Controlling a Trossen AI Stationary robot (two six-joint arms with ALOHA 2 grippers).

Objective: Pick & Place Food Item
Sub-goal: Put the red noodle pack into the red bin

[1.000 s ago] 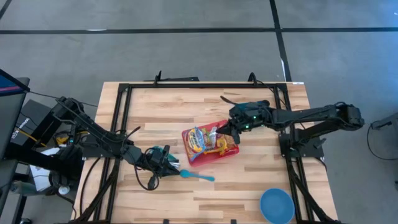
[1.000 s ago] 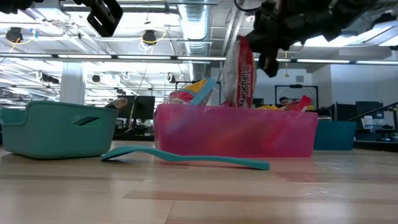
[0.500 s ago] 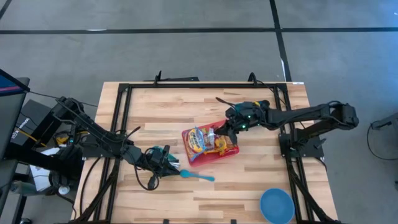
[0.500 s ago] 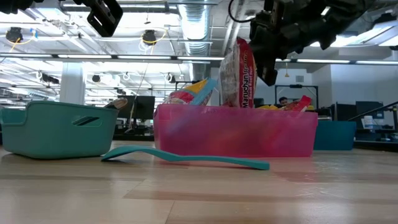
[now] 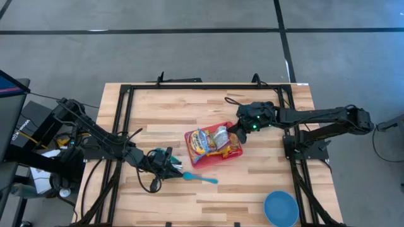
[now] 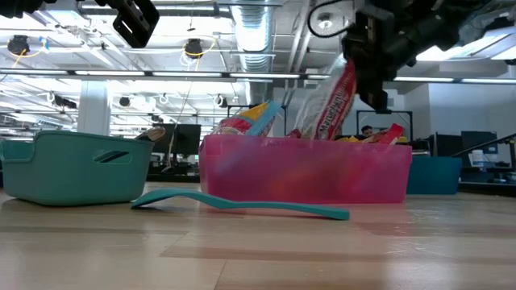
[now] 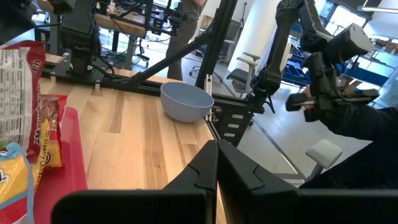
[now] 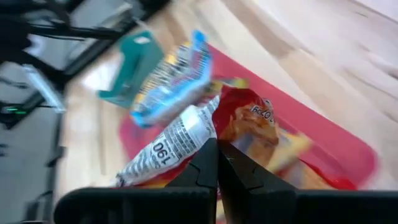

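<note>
Snack packet [image 5: 219, 135], silver and red, tilts over the pink bin [image 5: 230, 155] at the centre of the wooden surface [image 5: 252, 183], pinched by the closed right pincer [image 5: 237, 130], while the left pincer [image 5: 169, 165], also closed and empty, rests lower left beside a teal spoon [image 5: 202, 179].

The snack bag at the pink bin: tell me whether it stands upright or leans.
Leaning. In the low view the snack bag slants, top toward the right pincer, its lower end inside the pink bin.
</note>
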